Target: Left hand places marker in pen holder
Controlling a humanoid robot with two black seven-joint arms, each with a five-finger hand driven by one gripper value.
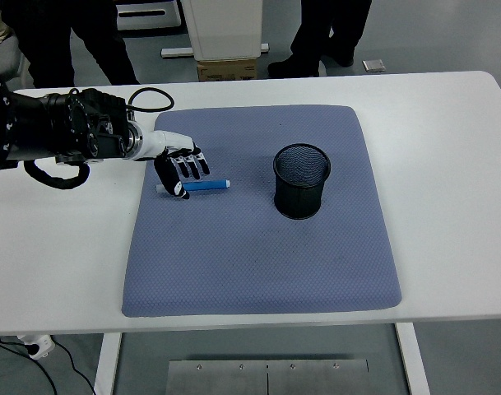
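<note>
A blue marker (202, 186) with a white end lies flat on the blue-grey mat (258, 247), at its upper left. My left hand (183, 168) hovers right over the marker's left end, fingers spread and pointing down, thumb by the white end, holding nothing. A black mesh pen holder (301, 181) stands upright on the mat to the marker's right, about a hand's width away. The right arm is out of view.
The mat lies on a white table (447, 132). A black cable (147, 92) loops over the left forearm. Legs of standing persons (324, 33) and a white machine base (225, 37) show beyond the table's far edge.
</note>
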